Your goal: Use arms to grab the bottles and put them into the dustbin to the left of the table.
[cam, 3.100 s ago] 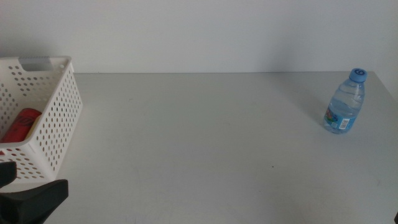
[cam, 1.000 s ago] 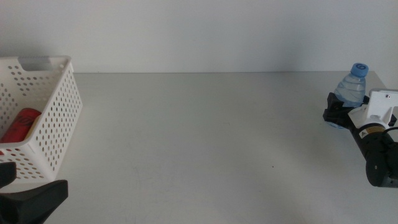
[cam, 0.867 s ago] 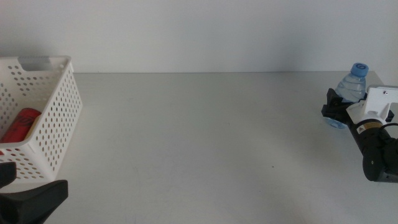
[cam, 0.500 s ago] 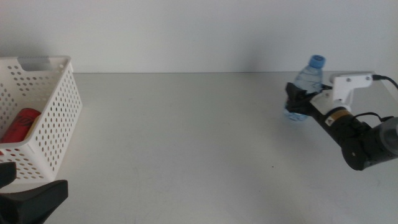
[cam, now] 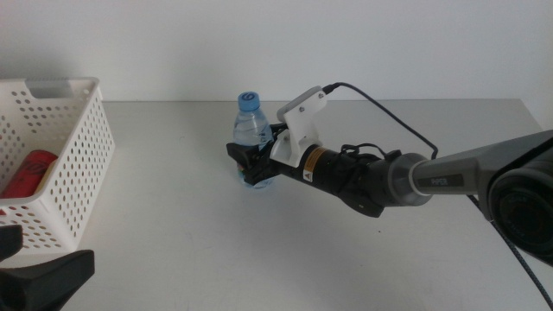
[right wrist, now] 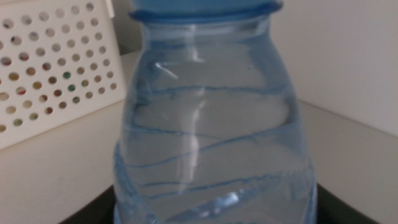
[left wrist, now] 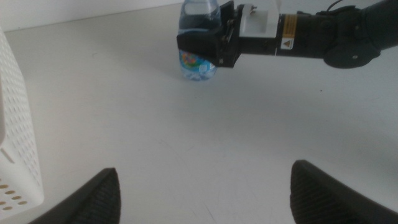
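Jaws first, from the left: the left gripper [left wrist: 202, 186] waits high at the near-left corner of the table [cam: 173, 225], its two dark jaws spread wide with nothing between them. The right gripper [cam: 252, 164] is clenched on the water bottle [cam: 251, 123], clasping the lower body while the blue cap and shoulders stand above the jaws. The bottle is upright, near the table's middle toward the back, well apart from the dustbin [cam: 82, 164], with the right arm stretched far across from the right side.

The risks, as I judge them:
- The grip sits low on a tall, smooth, clear bottle, so it could tip or pivot between the jaws if the arm swings quickly.
- The arm is already extended a long way; the bin at the far left edge may lie near the limit of its reach, and a release made short of the rim would drop the bottle on the table.
- The bin's near wall stands tall; carrying the bottle too low could knock it against the perforated side.
- The waiting left gripper lies close to the bin and could be in the path.

Counts: one dustbin; one red can [cam: 30, 170] lying inside it; one water bottle, held; two grippers. No tall tea bottle shows in any view.
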### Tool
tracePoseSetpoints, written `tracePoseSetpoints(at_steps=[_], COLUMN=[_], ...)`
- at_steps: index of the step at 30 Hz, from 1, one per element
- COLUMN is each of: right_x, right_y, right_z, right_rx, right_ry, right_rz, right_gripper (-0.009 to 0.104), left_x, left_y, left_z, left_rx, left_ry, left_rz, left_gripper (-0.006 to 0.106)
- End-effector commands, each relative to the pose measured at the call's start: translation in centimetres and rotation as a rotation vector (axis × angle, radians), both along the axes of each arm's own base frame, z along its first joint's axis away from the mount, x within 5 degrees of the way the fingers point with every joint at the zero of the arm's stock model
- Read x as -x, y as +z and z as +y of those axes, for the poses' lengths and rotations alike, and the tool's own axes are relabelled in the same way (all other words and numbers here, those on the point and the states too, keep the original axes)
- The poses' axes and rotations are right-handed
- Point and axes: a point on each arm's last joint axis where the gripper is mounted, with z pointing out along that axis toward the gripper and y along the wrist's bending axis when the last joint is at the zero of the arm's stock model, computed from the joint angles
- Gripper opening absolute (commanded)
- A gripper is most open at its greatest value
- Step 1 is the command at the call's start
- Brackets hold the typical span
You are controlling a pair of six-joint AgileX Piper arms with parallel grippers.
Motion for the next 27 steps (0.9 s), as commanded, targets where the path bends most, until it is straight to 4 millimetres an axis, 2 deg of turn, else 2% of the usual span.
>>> tracePoseSetpoints(at_steps=[1,4,8,11,14,18,20,23,27], right_x=[0.4,0.9,0.9,1.0,1.5,1.9,2.0,2.5,5.2], right_y=[5.1,4.4,3.9,3.8,4.1,5.8,6.7,8.7,12.3], right_z=[1.8,2.7,2.8,2.9,3.3,3.2,2.8,1.8,-1.1], right_rx=[-0.132,-0.106,-0.099,-0.093,-0.065,0.02,0.056,0.089,0.063], right_ry=[0.044,0.062,0.064,0.076,0.105,0.101,0.075,0.024,0.015], right_rz=[-0.14,-0.145,-0.142,-0.137,-0.13,-0.099,-0.073,-0.007,0.023], right_gripper=[-0.001,-0.001,0.004,0.018,0.041,0.076,0.087,0.09,0.086], left_x=[-0.2,-0.2,-0.2,-0.2,-0.2,-0.2,-0.2,-0.2,-0.2], left_y=[1.4,1.4,1.4,1.4,1.4,1.4,1.4,1.4,1.4], left_z=[-0.2,-0.2,-0.2,-0.2,-0.2,-0.2,-0.2,-0.2,-0.2], left_rx=[0.058,0.058,0.058,0.058,0.058,0.058,0.059,0.059,0.059], left_ry=[0.004,0.004,0.004,0.004,0.004,0.004,0.004,0.004,0.004], left_rz=[-0.07,-0.07,-0.07,-0.07,-0.07,-0.07,-0.071,-0.071,-0.071], left_gripper=[0.093,0.093,0.093,0.093,0.093,0.093,0.093,0.093,0.093])
